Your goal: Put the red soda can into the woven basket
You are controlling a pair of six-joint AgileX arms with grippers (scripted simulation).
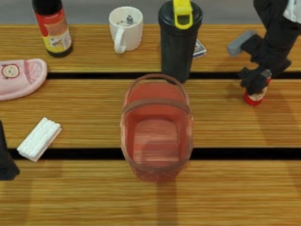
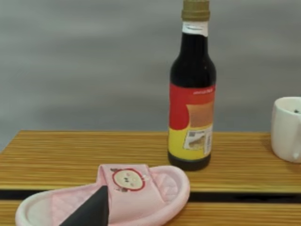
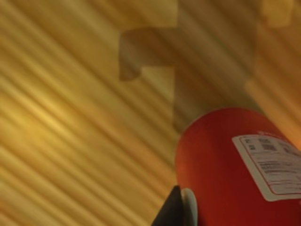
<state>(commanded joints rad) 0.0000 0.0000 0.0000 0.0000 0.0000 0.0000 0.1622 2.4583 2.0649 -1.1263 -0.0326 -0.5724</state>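
The red soda can (image 1: 255, 98) stands upright at the right of the table, well right of the woven basket (image 1: 126, 128). My right gripper (image 1: 257, 85) comes down over it from above and hides most of it. In the right wrist view the red soda can (image 3: 235, 174) fills the corner with its white label showing, and one finger pad (image 3: 188, 207) presses against its side; the other finger is out of view. The reddish basket sits at the table's middle, empty, its hoop handle (image 1: 156, 77) arched across. My left gripper (image 1: 5, 165) is parked at the left edge.
A black tumbler with a yellow lid (image 1: 179, 42) stands right behind the basket. Along the back are a white mug (image 1: 126, 28) and a dark bottle (image 1: 52, 28). A pink slipper (image 1: 21, 77) and a white block (image 1: 39, 139) lie at the left.
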